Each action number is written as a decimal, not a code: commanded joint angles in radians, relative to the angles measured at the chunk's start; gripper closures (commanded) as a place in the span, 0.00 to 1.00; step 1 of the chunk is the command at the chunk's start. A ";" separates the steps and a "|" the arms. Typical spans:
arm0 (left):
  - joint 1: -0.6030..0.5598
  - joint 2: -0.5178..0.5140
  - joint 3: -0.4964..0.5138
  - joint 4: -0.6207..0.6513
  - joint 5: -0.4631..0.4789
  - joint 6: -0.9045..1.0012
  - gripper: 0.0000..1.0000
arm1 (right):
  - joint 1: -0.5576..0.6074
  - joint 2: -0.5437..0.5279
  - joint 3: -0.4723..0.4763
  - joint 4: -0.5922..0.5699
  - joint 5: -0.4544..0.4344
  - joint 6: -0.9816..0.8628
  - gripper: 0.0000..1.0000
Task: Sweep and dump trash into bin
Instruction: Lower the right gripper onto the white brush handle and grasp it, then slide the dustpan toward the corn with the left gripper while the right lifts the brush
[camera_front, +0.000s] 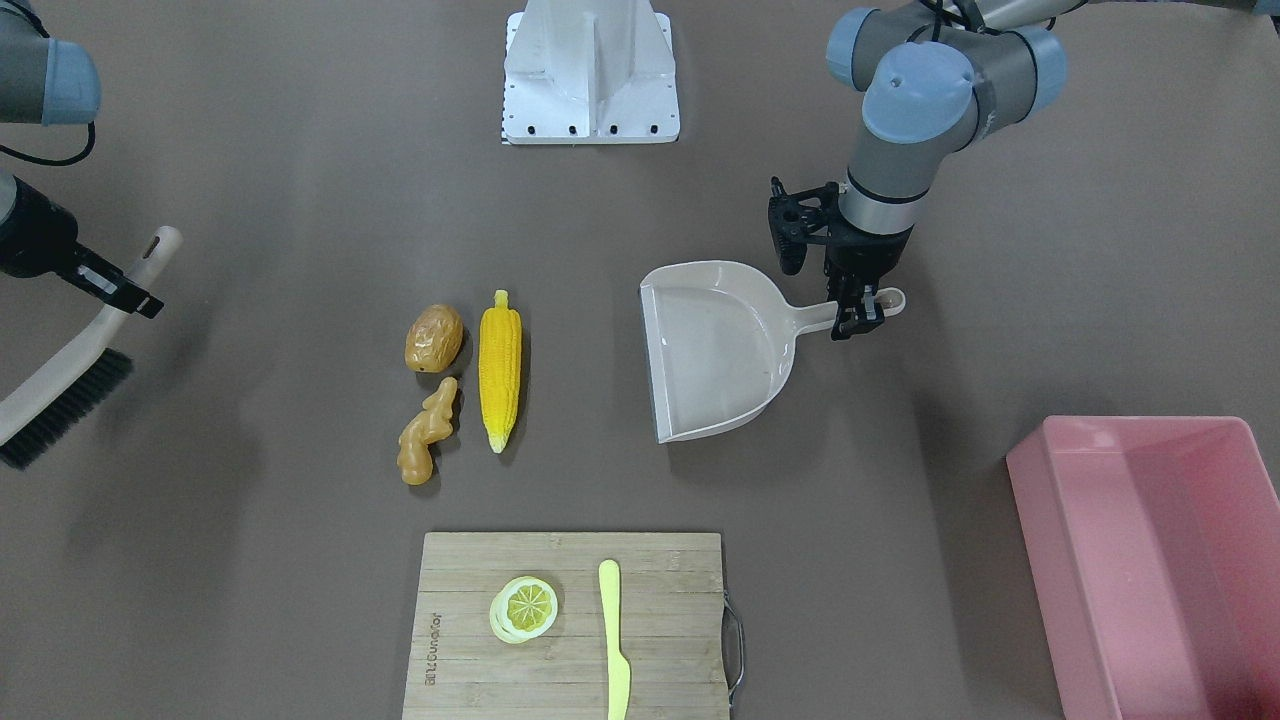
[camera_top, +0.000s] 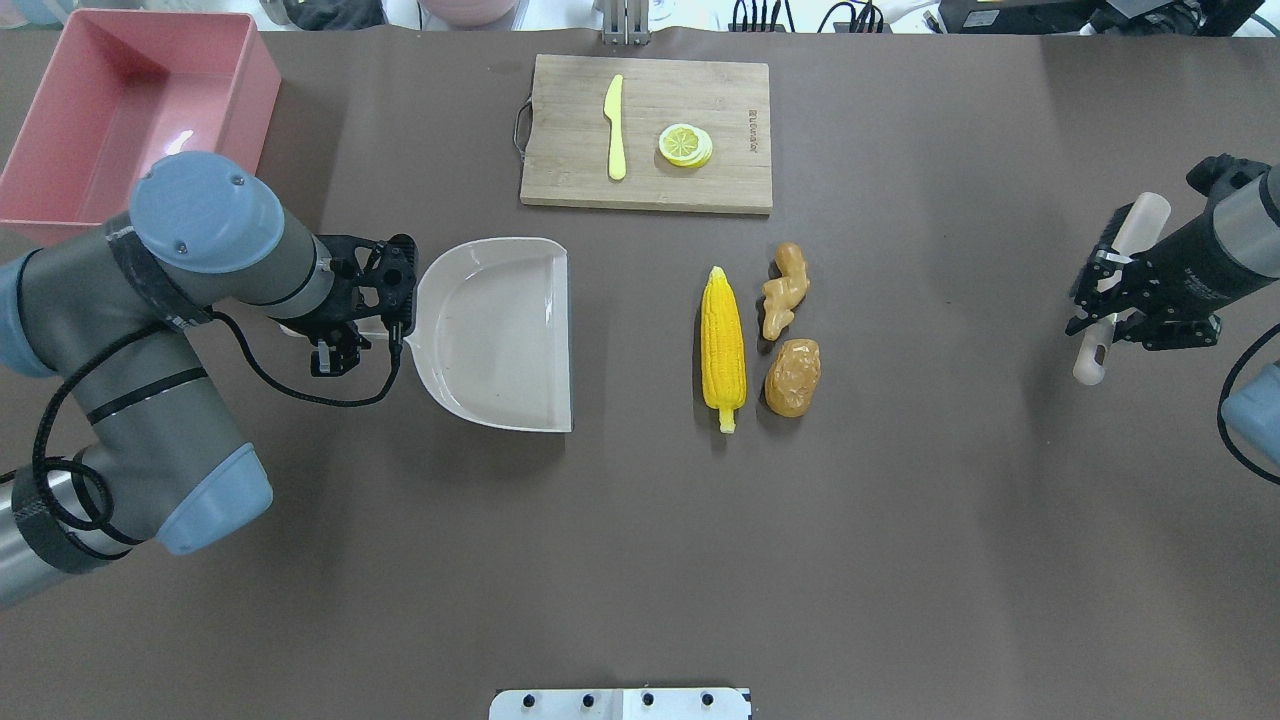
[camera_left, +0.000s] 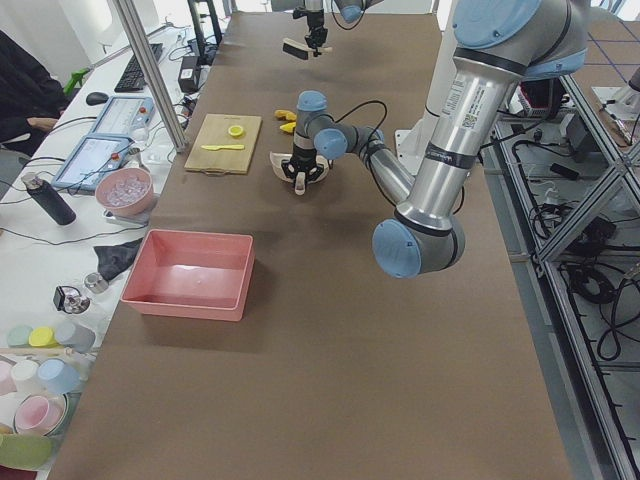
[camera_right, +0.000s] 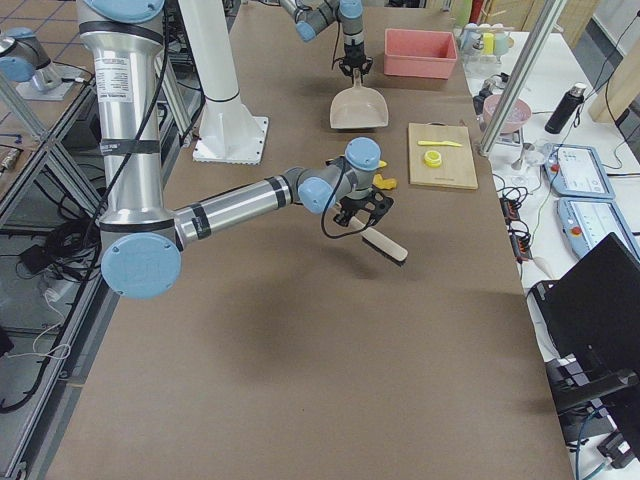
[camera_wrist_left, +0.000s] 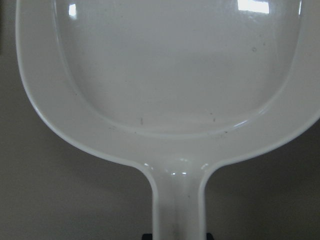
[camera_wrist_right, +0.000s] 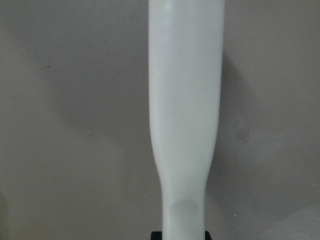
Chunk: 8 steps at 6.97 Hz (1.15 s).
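The trash lies mid-table: a yellow corn cob (camera_front: 500, 370), a brown potato (camera_front: 434, 338) and a tan ginger root (camera_front: 425, 432), close together. A beige dustpan (camera_front: 715, 350) is held above the table beside them with its mouth toward the corn. My left gripper (camera_front: 860, 310) is shut on the dustpan's handle (camera_wrist_left: 177, 205). At the table's other end my right gripper (camera_front: 120, 290) is shut on the handle (camera_wrist_right: 185, 100) of a black-bristled brush (camera_front: 65, 410), held tilted above the table (camera_right: 385, 245). The pink bin (camera_front: 1045, 560) stands beyond the dustpan, near my left arm.
A wooden cutting board (camera_front: 680, 600) at the far edge carries a lemon slice (camera_front: 524, 607) and a yellow-green plastic knife (camera_front: 615, 640). The white robot base plate (camera_front: 592, 70) sits at the near edge. A person sits at a side desk (camera_left: 25, 100).
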 joint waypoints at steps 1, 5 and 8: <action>0.002 -0.102 0.029 0.164 0.001 -0.006 1.00 | 0.009 0.000 0.035 -0.003 0.060 -0.126 1.00; 0.005 -0.225 0.079 0.205 -0.001 -0.009 1.00 | 0.012 0.011 0.038 0.008 0.071 -0.145 1.00; 0.048 -0.271 0.137 0.194 0.037 -0.035 1.00 | 0.009 0.026 0.057 0.006 0.074 -0.153 1.00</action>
